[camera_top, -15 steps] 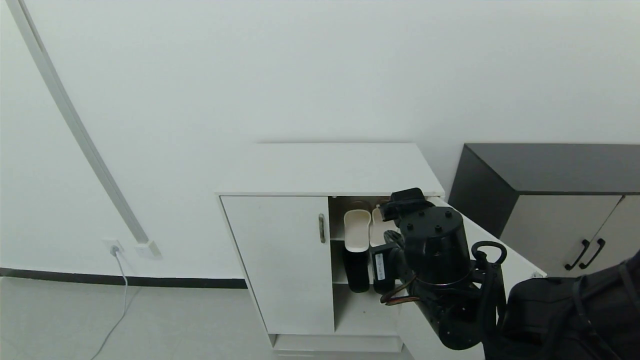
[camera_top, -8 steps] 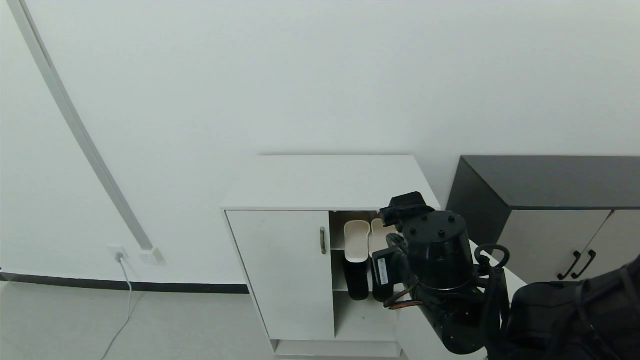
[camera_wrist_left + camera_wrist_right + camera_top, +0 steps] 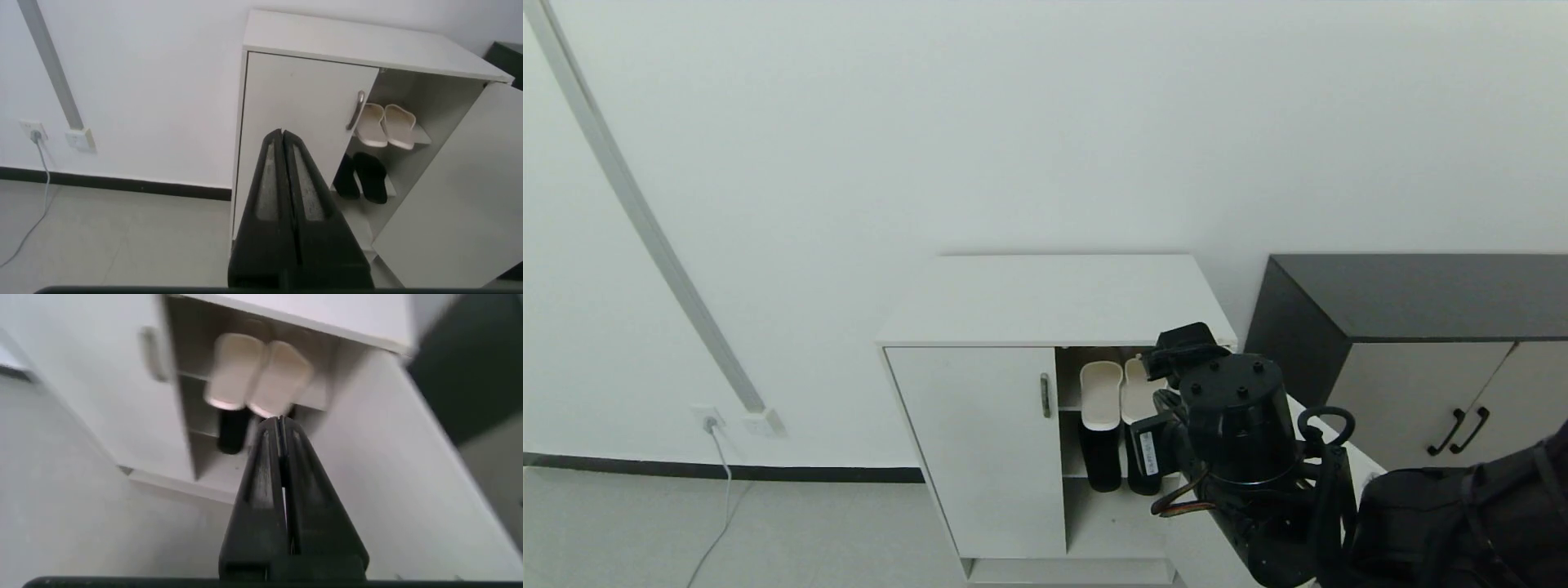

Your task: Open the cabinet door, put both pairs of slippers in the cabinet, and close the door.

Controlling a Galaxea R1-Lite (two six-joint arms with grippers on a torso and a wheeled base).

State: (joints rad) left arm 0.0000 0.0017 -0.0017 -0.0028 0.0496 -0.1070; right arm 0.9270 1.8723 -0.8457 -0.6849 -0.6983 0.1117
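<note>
The white cabinet [image 3: 1054,298] has its left door [image 3: 976,449] closed and its right door [image 3: 458,188] swung open. A cream pair of slippers [image 3: 1112,392] lies on the upper shelf, heels outward. Below it, a black pair [image 3: 1121,461] rests on the middle shelf. My right arm is in front of the open side. Its gripper [image 3: 282,420] is shut and empty, pointing at the shelves, with the open door [image 3: 392,457] beside it. My left gripper [image 3: 283,132] is shut on nothing, back from the cabinet and facing the closed door.
A dark-topped cabinet [image 3: 1413,286] with grey doors stands just right of the white one, behind the open door. A wall socket with a cable [image 3: 712,420] and a slanting grey trunking [image 3: 629,204] are on the left wall. Bare floor lies before the cabinet.
The head camera has shifted, so the cabinet sits lower in the picture. My right arm stays by the open side. Less of the open door shows. The slippers have not moved.
</note>
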